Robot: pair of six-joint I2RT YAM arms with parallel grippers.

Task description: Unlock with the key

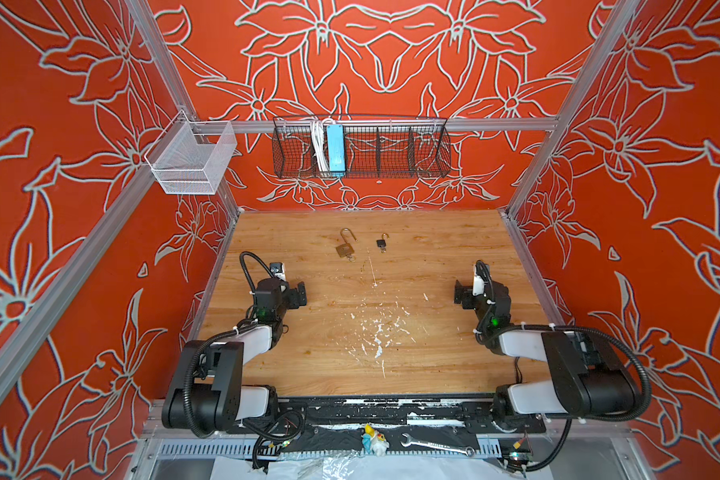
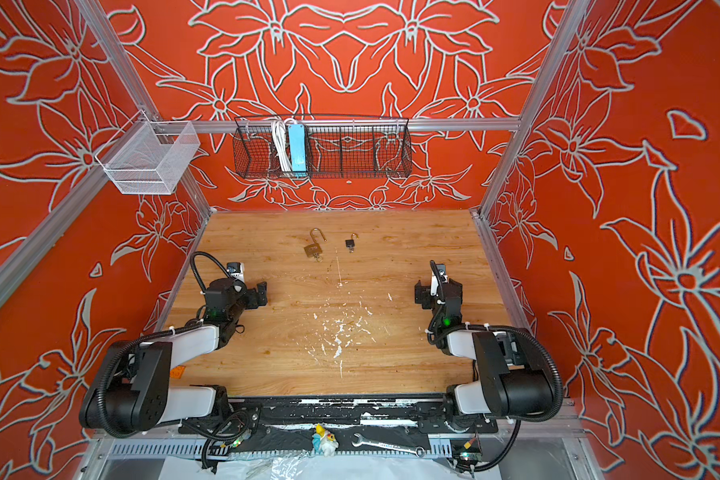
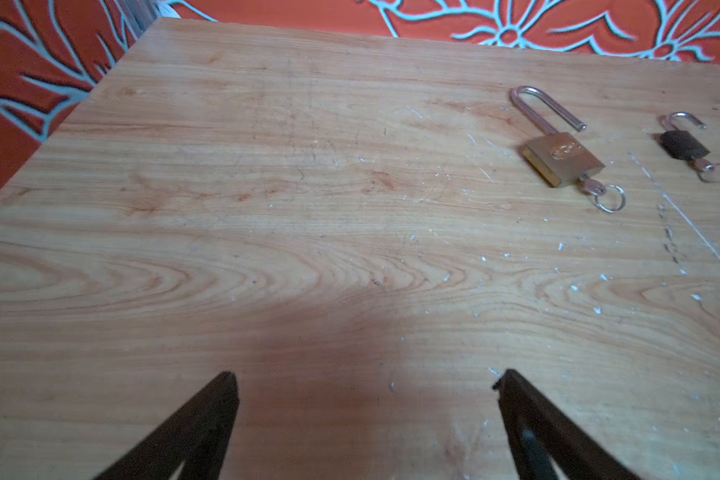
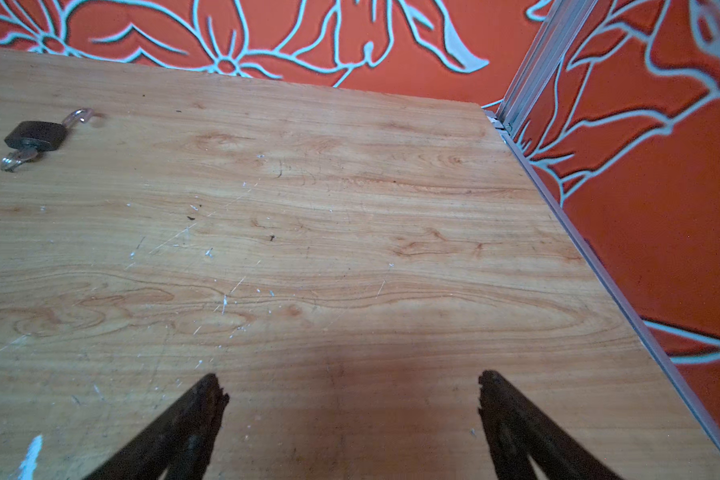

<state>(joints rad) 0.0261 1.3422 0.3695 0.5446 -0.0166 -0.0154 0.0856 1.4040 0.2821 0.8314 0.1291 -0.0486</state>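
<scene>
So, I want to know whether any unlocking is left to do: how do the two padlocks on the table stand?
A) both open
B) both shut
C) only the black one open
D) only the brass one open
A: the brass padlock and the black padlock each show one end of the metal loop lifted free of the body.

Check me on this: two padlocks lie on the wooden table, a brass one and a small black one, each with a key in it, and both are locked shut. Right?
Not quite. The brass padlock and the black padlock both have their shackles open, as the left wrist view shows. The rest holds: they lie on the table, each with a key in it.
</scene>
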